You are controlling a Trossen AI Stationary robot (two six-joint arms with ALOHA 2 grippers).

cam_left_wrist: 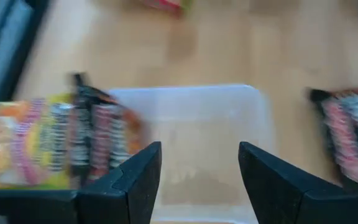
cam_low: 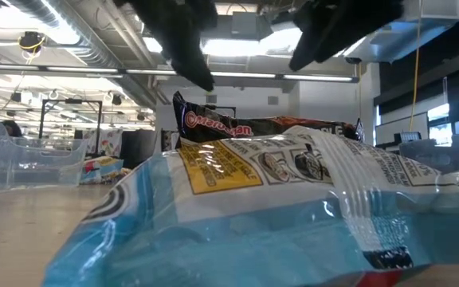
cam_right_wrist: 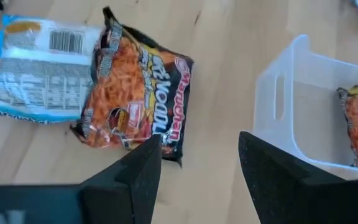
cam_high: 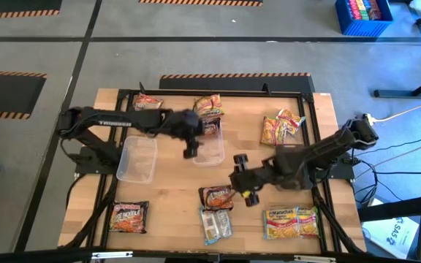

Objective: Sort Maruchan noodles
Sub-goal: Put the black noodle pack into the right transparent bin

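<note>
High view shows both arms over the wooden desk [cam_high: 167,183]. Left pincer [cam_high: 189,151] hangs open and empty above a clear bin [cam_high: 209,148], with a yellow-pink noodle packet [cam_high: 209,107] just beyond. Right pincer [cam_high: 241,183] is also open, holding nothing, just beside a dark maroon packet [cam_high: 217,196] that overlaps a light blue packet [cam_high: 216,223]. Other packets lie scattered around.

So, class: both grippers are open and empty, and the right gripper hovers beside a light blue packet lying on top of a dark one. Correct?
Not quite. The right wrist view shows the dark packet overlapping the light blue packet, not beneath it. The right gripper and left gripper are open and empty.
</note>
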